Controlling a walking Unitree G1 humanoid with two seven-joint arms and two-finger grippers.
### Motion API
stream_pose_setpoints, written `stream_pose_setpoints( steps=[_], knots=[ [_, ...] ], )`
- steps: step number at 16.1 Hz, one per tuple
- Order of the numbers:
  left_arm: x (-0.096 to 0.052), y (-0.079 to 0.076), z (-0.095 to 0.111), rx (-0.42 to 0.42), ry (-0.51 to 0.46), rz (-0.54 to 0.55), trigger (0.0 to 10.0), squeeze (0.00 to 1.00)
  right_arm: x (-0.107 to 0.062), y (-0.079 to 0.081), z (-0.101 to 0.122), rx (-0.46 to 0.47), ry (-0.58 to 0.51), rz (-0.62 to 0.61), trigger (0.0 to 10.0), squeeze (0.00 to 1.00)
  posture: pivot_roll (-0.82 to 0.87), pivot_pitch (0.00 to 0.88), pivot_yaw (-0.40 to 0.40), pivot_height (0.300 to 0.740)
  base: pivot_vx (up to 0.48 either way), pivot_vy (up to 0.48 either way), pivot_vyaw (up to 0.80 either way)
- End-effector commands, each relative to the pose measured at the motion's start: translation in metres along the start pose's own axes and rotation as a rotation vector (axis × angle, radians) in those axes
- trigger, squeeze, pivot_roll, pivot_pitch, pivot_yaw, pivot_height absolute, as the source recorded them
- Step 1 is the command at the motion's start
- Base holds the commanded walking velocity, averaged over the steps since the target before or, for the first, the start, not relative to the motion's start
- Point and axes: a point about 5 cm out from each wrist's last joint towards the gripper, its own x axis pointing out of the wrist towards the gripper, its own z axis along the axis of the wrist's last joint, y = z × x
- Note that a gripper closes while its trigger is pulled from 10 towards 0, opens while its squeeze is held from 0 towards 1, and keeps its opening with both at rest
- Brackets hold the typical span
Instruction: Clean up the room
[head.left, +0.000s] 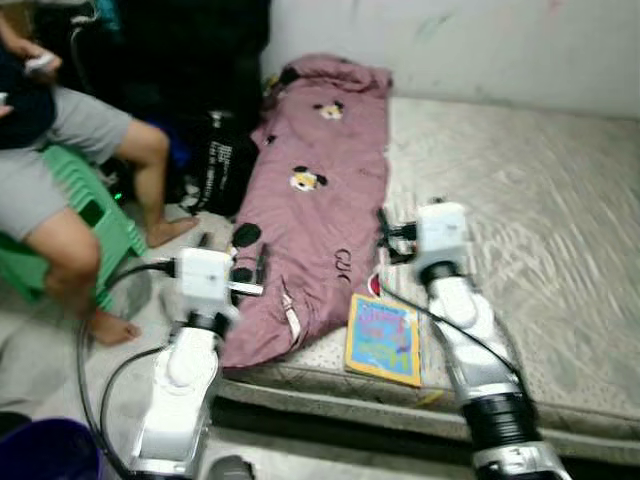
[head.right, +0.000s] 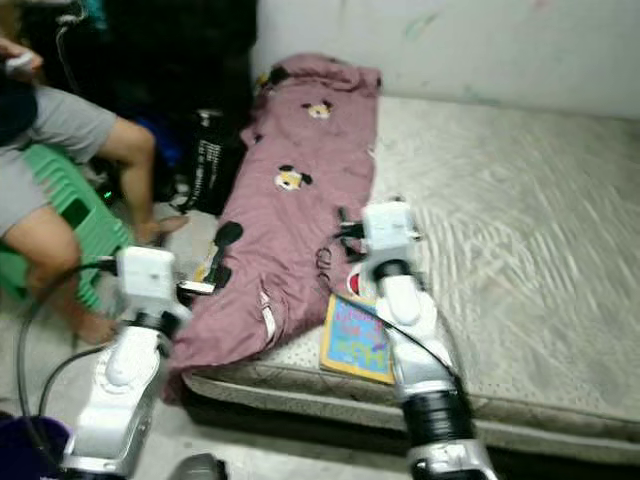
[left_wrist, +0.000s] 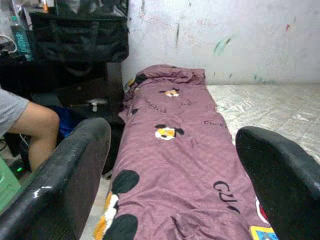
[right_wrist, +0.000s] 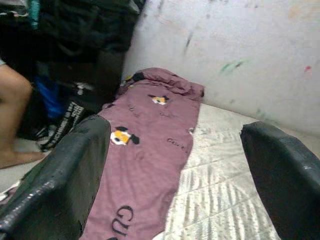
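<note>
Nearest us, our left gripper (left_wrist: 170, 200) and right gripper (right_wrist: 175, 190) both hold their fingers wide apart, empty. The purple blanket (head.left: 315, 200) sprawls just ahead of them, the book (head.left: 383, 338) beside our right wrist. Tidying looks barely begun.

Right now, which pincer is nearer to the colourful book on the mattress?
The right pincer. It hovers open just beyond the book, high over the mattress. The left pincer is open too, farther off across the pink blanket.
</note>
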Motion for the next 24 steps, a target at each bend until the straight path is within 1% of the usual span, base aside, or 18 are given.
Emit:
stream_pose_setpoints(
  steps=[1, 4, 18, 21, 23, 24],
  knots=[
    [-0.0004, 0.0055, 0.0025, 0.010, -0.008, 0.012, 10.0, 0.00, 0.0019, 0.0066, 0.0015, 0.006, -0.003, 0.016, 10.0, 0.00, 0.07, 0.000, -0.059, 0.740, 0.000, -0.330, 0.00],
    [-0.0002, 0.0054, 0.0025, 0.011, -0.008, 0.012, 10.0, 0.00, 0.0018, 0.0065, 0.0010, 0.005, -0.001, 0.016, 10.0, 0.00, 0.07, 0.000, -0.058, 0.740, 0.000, -0.284, 0.00],
    [-0.0008, 0.0036, 0.0059, -0.030, -0.037, -0.012, 10.0, 0.00, 0.0017, 0.0068, 0.0014, 0.006, -0.006, 0.015, 10.0, 0.00, 0.07, 0.000, -0.060, 0.740, 0.000, 0.000, 0.00],
    [-0.0009, 0.0031, 0.0065, -0.032, -0.042, -0.020, 10.0, 0.00, 0.0020, 0.0069, 0.0015, 0.007, -0.006, 0.014, 10.0, 0.00, 0.07, 0.000, -0.060, 0.740, 0.265, 0.000, 0.00],
    [-0.0008, 0.0031, 0.0064, -0.036, -0.041, -0.018, 10.0, 0.00, 0.0023, 0.0063, 0.0001, 0.025, 0.007, 0.009, 10.0, 0.00, 0.07, 0.000, -0.060, 0.740, 0.274, 0.000, 0.00],
    [-0.0006, 0.0031, 0.0064, -0.036, -0.041, -0.018, 10.0, 0.00, 0.0026, 0.0063, 0.0002, 0.026, 0.007, 0.010, 10.0, 0.00, 0.07, 0.000, -0.060, 0.740, 0.274, 0.000, -0.80]
  ],
)
